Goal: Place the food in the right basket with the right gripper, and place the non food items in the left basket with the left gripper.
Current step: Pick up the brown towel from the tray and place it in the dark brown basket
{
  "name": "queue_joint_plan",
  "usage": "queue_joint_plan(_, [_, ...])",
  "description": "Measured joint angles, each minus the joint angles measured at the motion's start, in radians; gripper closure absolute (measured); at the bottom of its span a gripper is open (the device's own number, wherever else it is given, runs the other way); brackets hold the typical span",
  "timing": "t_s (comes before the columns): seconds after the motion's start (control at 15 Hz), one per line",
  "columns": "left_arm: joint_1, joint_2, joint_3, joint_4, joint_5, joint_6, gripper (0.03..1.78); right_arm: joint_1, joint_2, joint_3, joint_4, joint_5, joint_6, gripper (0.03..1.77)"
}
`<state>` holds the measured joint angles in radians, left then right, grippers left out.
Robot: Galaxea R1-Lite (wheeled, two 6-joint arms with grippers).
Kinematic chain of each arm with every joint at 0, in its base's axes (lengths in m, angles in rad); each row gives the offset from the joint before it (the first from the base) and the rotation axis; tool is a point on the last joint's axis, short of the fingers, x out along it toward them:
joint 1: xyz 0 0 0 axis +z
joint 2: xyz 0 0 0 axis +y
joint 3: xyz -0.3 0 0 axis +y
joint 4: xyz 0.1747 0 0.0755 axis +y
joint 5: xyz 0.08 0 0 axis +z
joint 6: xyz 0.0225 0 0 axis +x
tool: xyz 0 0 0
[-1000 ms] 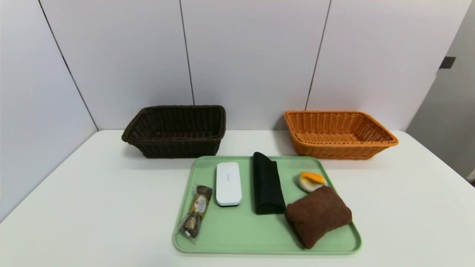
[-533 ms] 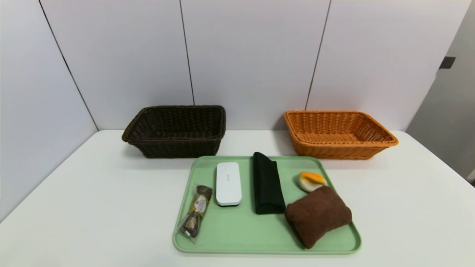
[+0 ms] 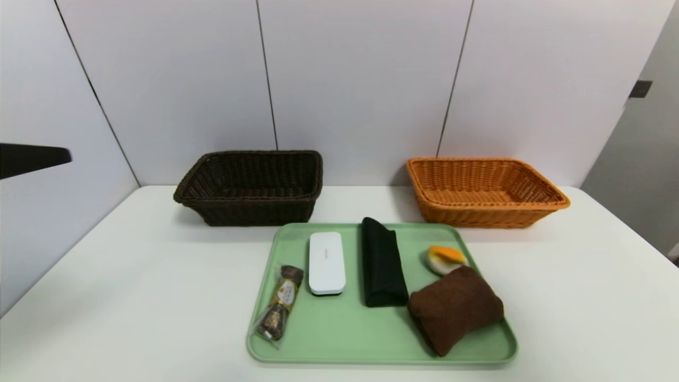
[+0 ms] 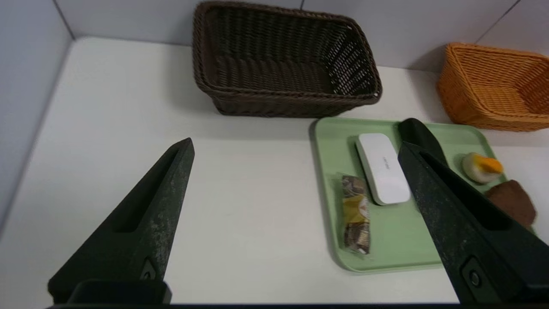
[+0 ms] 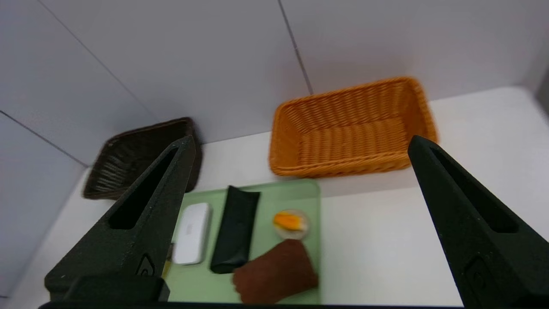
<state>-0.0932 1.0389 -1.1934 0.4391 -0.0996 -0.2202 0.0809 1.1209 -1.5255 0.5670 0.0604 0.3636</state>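
Slab (image 3: 327,261), white, mid-frame in head view, long axis near-vertical, lies lower right of wide-open left hand (image 4: 296,143) at left edge; bun likelier next pick. Right hand (image 5: 302,137) wide too, outside head view.

The tray (image 3: 329,339) is pale green, and the worktop (image 3: 159,276) beneath it is plain white. One wicker basket (image 3: 260,212) is very dark brown and the other wicker basket (image 3: 482,215) is bright orange, both with a woven pattern. The slab (image 3: 327,262) is white with small grey lettering; the folded cloth roll (image 3: 383,265) is solid black. The wrapped sweets (image 3: 281,305) show brown and gold under clear film, with a whitish label. The bun (image 3: 445,260) is cream, topped orange-yellow. The folded towel (image 3: 456,310) is plain brown. Thin dark lines cross the whitish wall panels (image 3: 360,79).
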Motion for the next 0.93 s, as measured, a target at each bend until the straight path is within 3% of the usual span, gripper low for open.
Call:
queue_joint_plan(0.2, [-0.077,0.14,-0.076,0.067,0.002,-0.105,0.12,0.154,0.28,-0.276,0.278,-0.015,0.313,0.09])
queue_joint_plan(0.47, [-0.118,0.203,-0.085,0.144,0.006,-0.113,0.12,0.358,0.529,-0.409,0.633,-0.005,0.696,0.09])
queue_joint_plan(0.67, [-0.171,0.193,-0.09,0.292,-0.001,-0.112,0.12,0.416,0.651,-0.425,0.729,0.089,0.851,0.09])
queue_joint_plan(0.93, [-0.193,0.184,-0.08,0.276,0.003,-0.109,0.12,0.417,0.769,-0.426,0.74,0.216,0.945,0.09])
